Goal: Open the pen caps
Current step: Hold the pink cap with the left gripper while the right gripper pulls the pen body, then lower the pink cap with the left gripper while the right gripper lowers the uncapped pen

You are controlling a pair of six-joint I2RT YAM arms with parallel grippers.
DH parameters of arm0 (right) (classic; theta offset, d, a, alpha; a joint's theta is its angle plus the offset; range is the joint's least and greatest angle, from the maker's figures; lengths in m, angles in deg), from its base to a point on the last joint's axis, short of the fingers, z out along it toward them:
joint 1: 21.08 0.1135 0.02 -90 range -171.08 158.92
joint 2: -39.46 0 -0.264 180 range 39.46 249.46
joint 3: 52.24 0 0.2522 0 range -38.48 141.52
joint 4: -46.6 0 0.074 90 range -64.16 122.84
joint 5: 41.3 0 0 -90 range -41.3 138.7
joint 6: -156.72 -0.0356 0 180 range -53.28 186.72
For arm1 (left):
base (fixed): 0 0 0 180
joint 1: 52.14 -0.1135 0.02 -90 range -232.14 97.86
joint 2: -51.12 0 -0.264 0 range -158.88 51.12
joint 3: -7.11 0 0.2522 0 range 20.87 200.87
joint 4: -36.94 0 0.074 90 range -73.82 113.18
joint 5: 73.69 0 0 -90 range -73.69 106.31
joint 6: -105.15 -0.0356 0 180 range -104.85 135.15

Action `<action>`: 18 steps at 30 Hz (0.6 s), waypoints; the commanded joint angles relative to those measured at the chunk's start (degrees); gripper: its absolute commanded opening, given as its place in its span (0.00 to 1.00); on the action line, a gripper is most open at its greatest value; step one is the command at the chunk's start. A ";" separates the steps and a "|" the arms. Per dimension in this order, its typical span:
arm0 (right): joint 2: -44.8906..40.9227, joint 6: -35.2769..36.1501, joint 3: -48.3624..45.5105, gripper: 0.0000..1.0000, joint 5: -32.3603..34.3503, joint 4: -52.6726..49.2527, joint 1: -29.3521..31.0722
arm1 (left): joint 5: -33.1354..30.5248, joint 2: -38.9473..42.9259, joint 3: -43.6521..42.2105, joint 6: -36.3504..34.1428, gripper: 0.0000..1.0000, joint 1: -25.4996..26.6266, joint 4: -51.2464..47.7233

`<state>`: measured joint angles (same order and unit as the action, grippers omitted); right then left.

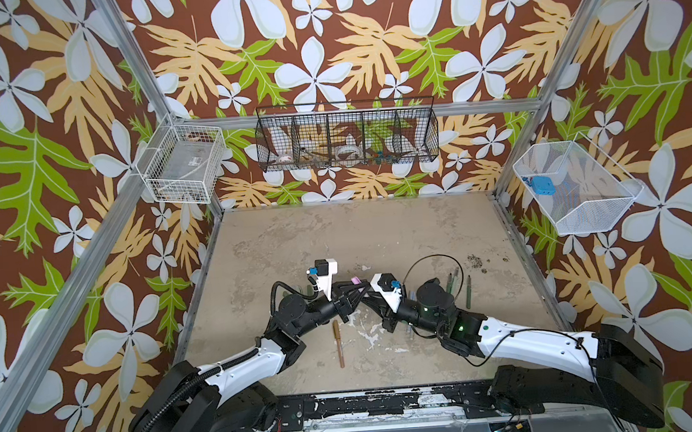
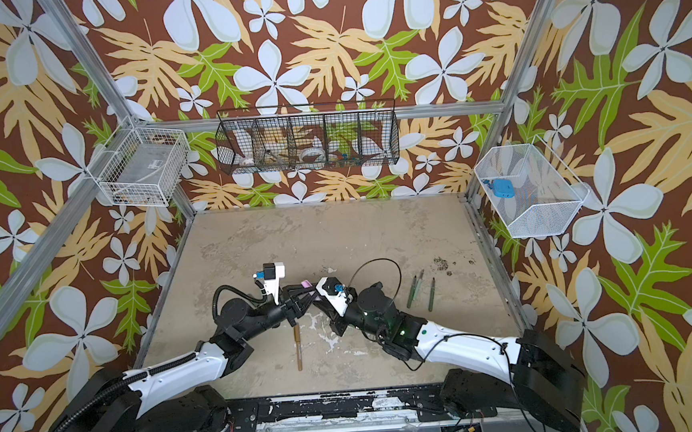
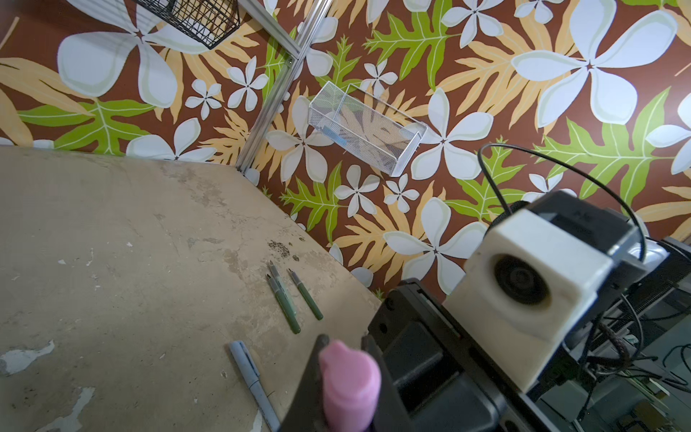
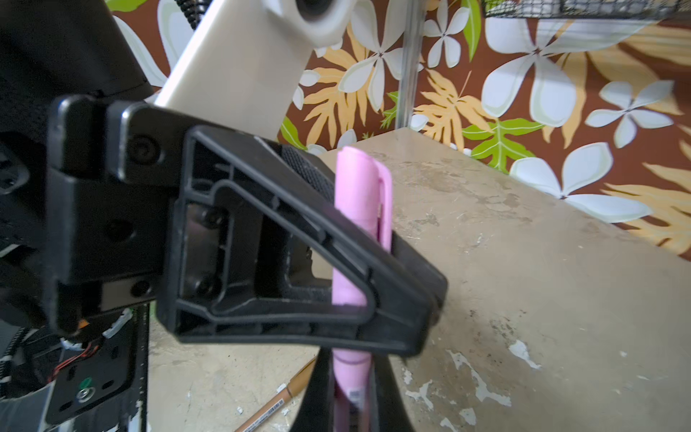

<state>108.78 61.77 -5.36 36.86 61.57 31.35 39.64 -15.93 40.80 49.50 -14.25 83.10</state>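
A pink pen is held between both grippers above the middle of the table. Its pink cap [image 1: 356, 281] [image 2: 306, 284] pokes out past my left gripper [image 1: 351, 290] [image 3: 346, 346], which is shut on it. In the right wrist view the pink cap [image 4: 361, 198] with its clip stands above the left gripper's crossing fingers. Below them my right gripper [image 4: 351, 370] [image 1: 365, 293] is shut on the pink pen body [image 4: 351, 377]. The join between cap and body is hidden behind the left finger.
A brown pen [image 1: 338, 342] [image 4: 276, 404] lies on the table near the front. Green pen bodies [image 1: 453, 282] [image 3: 286, 305] with dark tips lie to the right, and a light blue pen [image 3: 254, 381] lies nearer. Wire baskets [image 1: 347, 135] hang on the walls.
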 commanded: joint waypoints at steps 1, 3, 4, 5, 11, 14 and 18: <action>1.36 -2.86 0.36 0.00 -17.43 -1.35 -2.96 | -1.78 0.13 -0.40 1.31 0.00 -1.10 4.21; 1.98 -2.23 0.58 0.00 -19.99 -2.19 -3.47 | -1.43 0.32 -0.78 1.33 0.00 -1.52 4.91; 2.34 -1.59 0.65 0.00 -20.15 -2.85 -3.46 | -1.38 0.46 -0.95 1.38 0.00 -1.80 5.07; 2.62 -1.34 0.80 0.00 -19.91 -3.42 -3.47 | -1.44 0.59 -1.14 1.42 0.00 -2.03 5.12; 3.14 2.09 1.96 0.00 4.42 -7.65 2.20 | -2.17 1.21 -1.55 2.23 0.00 -2.56 5.22; 3.40 3.69 2.45 0.00 21.09 -8.60 6.65 | -3.63 2.12 -2.05 2.59 0.00 -2.78 4.88; 3.96 3.46 2.68 0.00 26.17 -8.51 8.48 | -5.46 3.56 -2.64 2.70 0.00 -3.15 4.16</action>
<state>112.25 63.45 -2.67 54.65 59.16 39.37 39.53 -13.20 38.09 51.60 -16.63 83.10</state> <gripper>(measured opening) 0.088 0.150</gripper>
